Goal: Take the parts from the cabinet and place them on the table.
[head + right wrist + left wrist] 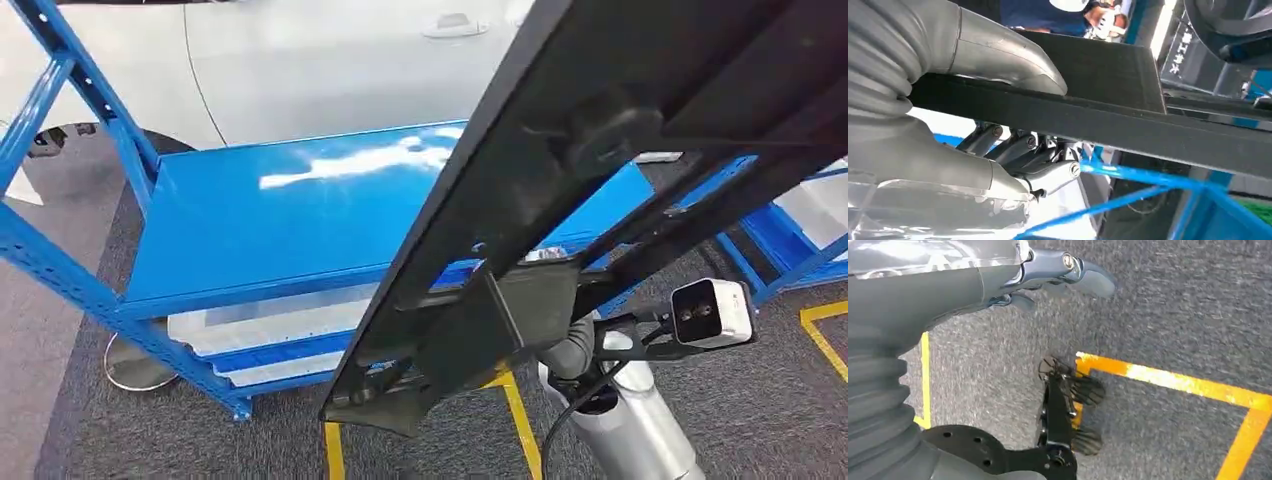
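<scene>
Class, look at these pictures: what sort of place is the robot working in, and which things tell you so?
Probably a car factory or workshop. A blue steel rack stands on grey carpet marked with yellow floor lines, a white car body is behind it, and the right hand holds a long black part.

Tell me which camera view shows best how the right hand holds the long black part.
The right wrist view: the right hand grips the black part, thumb on one face, fingers on the other. In the head view the part hides most of the hand. The left wrist view looks at the floor.
</scene>
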